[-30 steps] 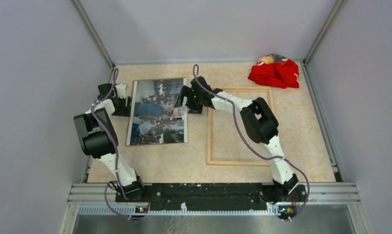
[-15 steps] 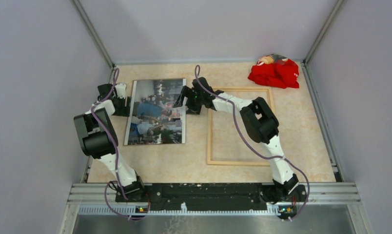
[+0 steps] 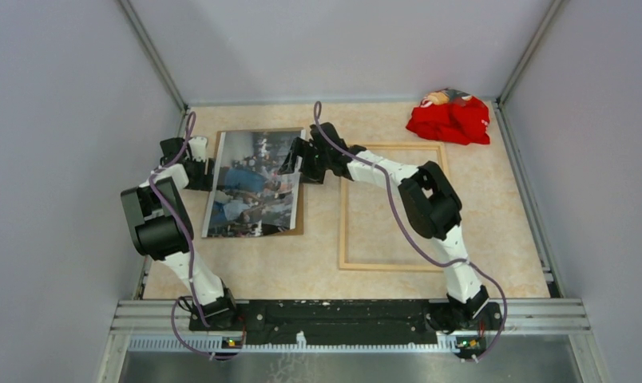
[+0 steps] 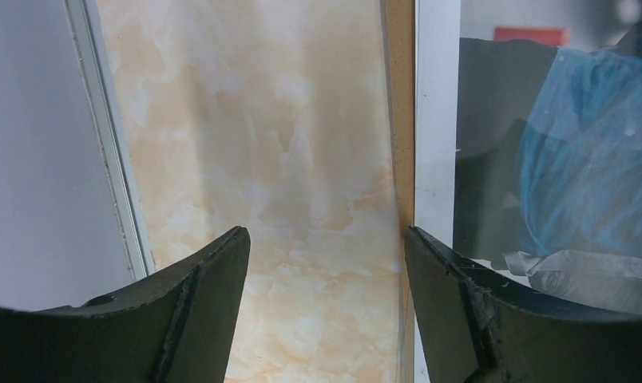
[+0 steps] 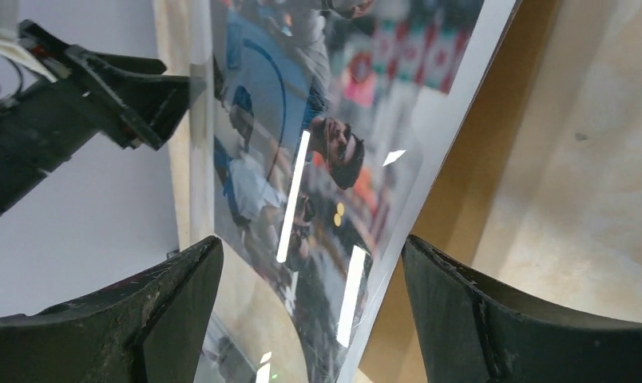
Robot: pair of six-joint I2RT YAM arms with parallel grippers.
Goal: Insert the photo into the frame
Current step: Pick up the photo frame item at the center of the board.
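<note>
**A:** Where's the photo (image 3: 252,182)?

**B:** Left side of the table (image 3: 326,281), lying on a brown board (image 4: 398,120), with its right edge tilted up off it! The frame (image 3: 342,227) lies flat just to the right.

**A:** And the grippers?

**B:** The right gripper (image 3: 291,163) is at the raised edge, fingers spread. The left gripper (image 3: 208,174) is at the photo's left edge, fingers apart, gripping nothing.

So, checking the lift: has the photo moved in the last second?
Yes: the photo drew its right edge left, away from the frame, baring the brown board.
</note>
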